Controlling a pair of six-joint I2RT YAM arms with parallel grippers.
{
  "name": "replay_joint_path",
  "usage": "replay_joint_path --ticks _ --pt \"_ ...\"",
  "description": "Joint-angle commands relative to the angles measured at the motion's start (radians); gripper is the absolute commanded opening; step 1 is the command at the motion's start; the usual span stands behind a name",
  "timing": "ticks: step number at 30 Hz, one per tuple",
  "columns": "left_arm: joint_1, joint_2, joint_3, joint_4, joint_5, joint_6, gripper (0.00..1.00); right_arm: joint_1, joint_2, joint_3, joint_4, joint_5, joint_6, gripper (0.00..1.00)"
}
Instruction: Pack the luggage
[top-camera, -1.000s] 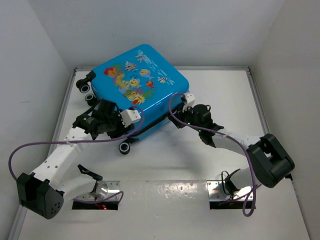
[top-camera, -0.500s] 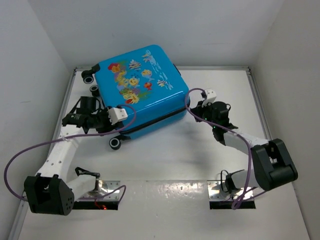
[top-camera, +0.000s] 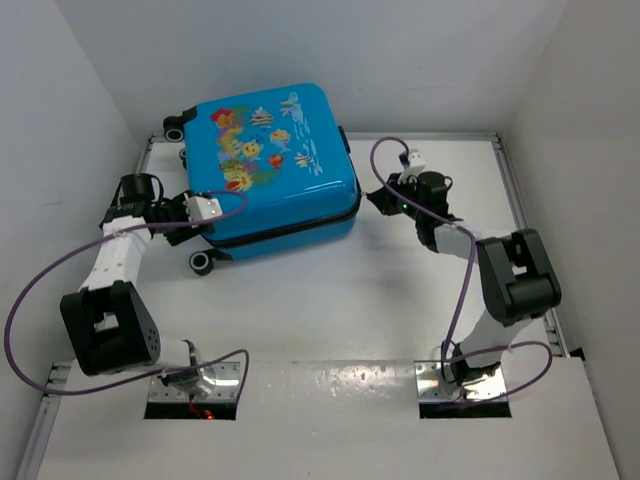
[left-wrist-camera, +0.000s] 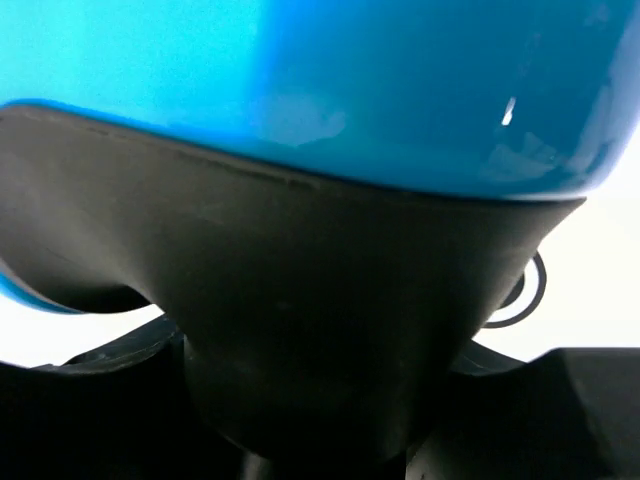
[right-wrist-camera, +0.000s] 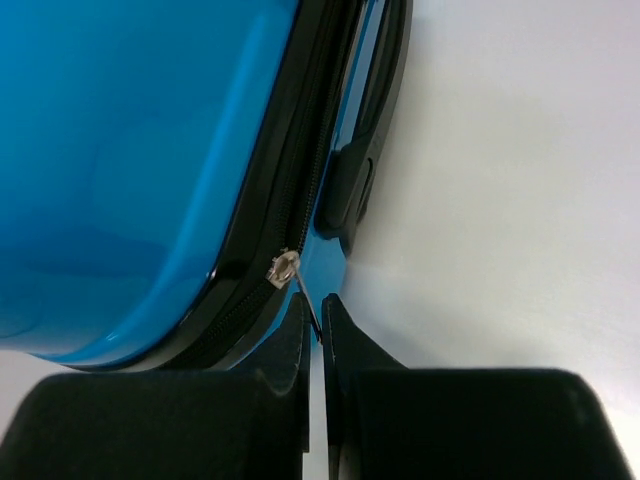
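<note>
Right wrist view: right gripper clamps zipper pull of glossy blue luggage; left gripper's grasp unclear.

A bright-blue suitcase with cartoon fish prints lies closed and flat on the white table, its black wheels at the left end. The left gripper meets that end between the wheels. The right gripper is at the near-right corner.
</note>
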Motion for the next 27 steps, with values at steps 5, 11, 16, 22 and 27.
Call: replay_joint_path --ticks 5,11,16,22,27 --pt "0.123 0.180 0.032 0.094 -0.297 -0.001 0.00 -0.030 0.244 0.234 0.111 0.283 0.028 0.00" --pt "0.123 0.138 0.000 0.109 -0.244 0.011 0.00 0.015 0.410 0.445 0.114 0.320 0.053 0.00" --pt "0.123 0.083 -0.031 0.118 -0.232 0.007 0.00 0.045 0.529 0.597 0.148 0.353 0.039 0.00" --pt "0.123 0.074 -0.054 0.132 -0.210 -0.088 0.00 0.084 0.734 0.815 0.156 0.399 0.016 0.00" --pt "0.114 0.023 -0.090 0.115 -0.187 -0.087 0.00 0.120 0.759 0.858 0.174 0.367 0.016 0.00"
